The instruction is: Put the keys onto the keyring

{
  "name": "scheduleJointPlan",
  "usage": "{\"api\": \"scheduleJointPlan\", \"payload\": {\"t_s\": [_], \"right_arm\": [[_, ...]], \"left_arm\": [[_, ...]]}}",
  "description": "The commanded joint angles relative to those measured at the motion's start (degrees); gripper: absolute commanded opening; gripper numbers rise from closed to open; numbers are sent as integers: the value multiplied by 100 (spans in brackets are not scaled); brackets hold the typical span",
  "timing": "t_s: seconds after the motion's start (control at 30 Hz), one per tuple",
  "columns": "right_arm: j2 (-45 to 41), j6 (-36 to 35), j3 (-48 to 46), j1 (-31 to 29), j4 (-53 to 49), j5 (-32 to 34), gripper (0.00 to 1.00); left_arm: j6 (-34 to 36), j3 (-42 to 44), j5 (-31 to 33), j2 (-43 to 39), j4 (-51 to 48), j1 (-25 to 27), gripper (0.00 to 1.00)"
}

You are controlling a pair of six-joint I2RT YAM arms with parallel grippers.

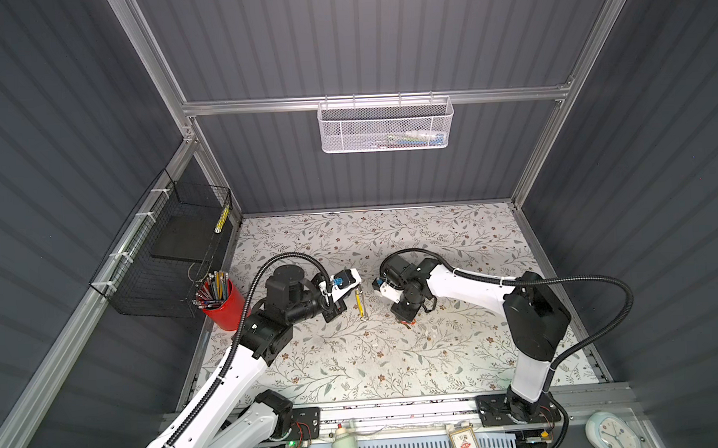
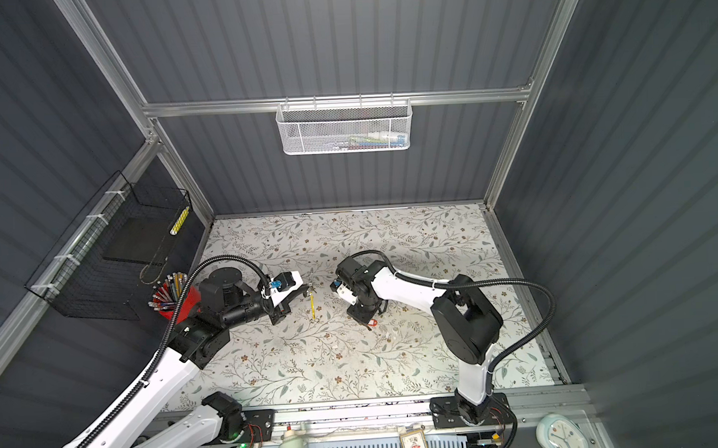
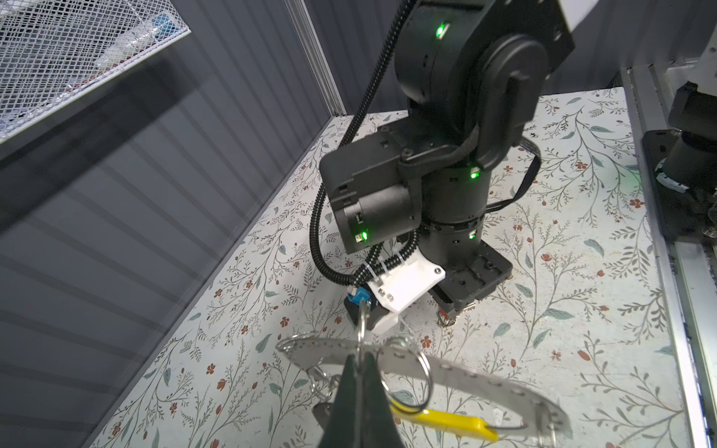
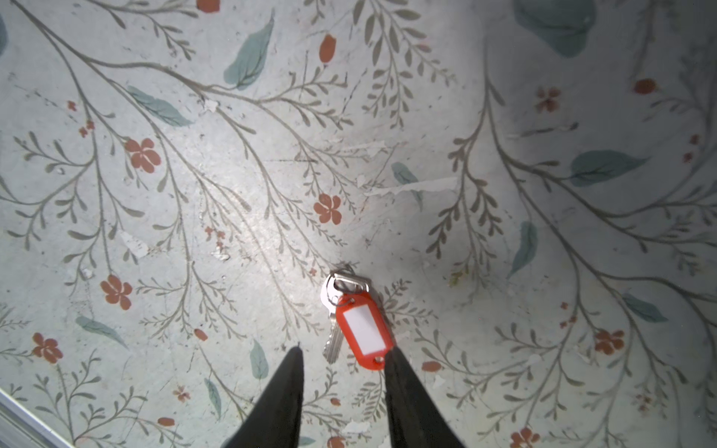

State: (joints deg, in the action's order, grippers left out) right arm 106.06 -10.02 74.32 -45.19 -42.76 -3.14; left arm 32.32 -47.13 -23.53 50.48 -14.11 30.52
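— The silvery key with the red oval plastic tag (image 4: 361,335)?
— Flat on the flowered table (image 4: 194,174), right of centre in both top views. The right gripper (image 4: 343,353) straddles it, jaws spread, ready to pinch.
— The grey studded metal keyring (image 3: 465,372)?
— Centre frame. The left gripper (image 3: 361,360) pinches it tight, holding it up for threading, I'd guess.

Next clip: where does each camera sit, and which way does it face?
Top views: high over the front edge, looking down at the floral table; left arm and right arm both show.
Left wrist: on the left arm, looking along the left gripper, jaws shut on the keyring, toward the right arm.
Right wrist: on the right arm, looking down past the right gripper, jaws open, at the red-tagged key.
Shared: the keyring's yellow segment shows in the left wrist view and both top views.
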Motion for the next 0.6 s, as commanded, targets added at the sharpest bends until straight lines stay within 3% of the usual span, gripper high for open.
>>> {"api": "scheduleJointPlan", "payload": {"t_s": [0.0, 0.57], "right_arm": [[130, -193, 159, -51, 7, -79, 35], [416, -220, 187, -139, 77, -71, 30]], "left_arm": [[-15, -6, -16, -82, 128, -38, 0], [-10, -33, -18, -92, 66, -42, 0]]}}
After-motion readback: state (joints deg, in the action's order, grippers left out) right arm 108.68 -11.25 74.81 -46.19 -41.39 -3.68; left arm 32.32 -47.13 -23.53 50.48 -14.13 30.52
